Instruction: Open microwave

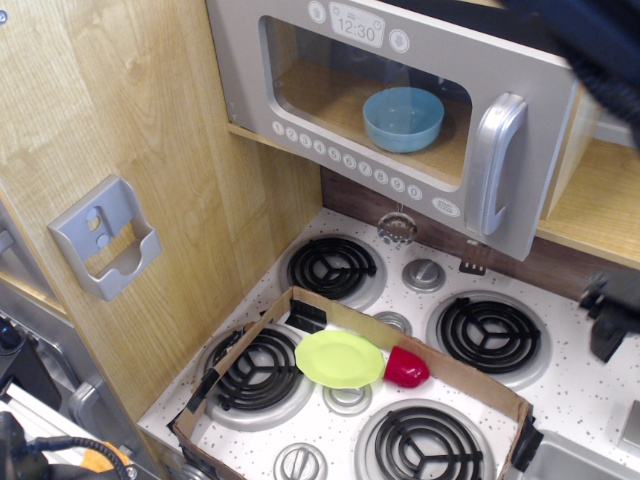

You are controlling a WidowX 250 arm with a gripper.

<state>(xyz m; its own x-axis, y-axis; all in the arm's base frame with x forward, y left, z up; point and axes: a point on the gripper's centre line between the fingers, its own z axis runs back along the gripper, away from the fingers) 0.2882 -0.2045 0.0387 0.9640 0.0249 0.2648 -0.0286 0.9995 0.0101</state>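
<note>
The grey toy microwave [300, 60] sits in the wooden cabinet at the top. Its clear door window shows a blue bowl [403, 118] inside. The clock display [357, 27] is above the window and a row of white number buttons [345, 158] runs below it. The silver vertical handle [497, 165] is on the door's right side, with nothing on it. The door's right edge seems to stand a little out from the cabinet. A dark part of my gripper [608, 322] shows at the right edge, well below and right of the handle. Its jaws are cut off. My blurred arm [590, 40] crosses the top right corner.
A white stove top [560, 385] with black coil burners lies below. On it stands a cardboard tray [250, 335] holding a green plate [339, 359] and a red cup [406, 368]. A grey wall bracket [105, 238] hangs on the left wood panel. An open wooden shelf [595, 205] is at the right.
</note>
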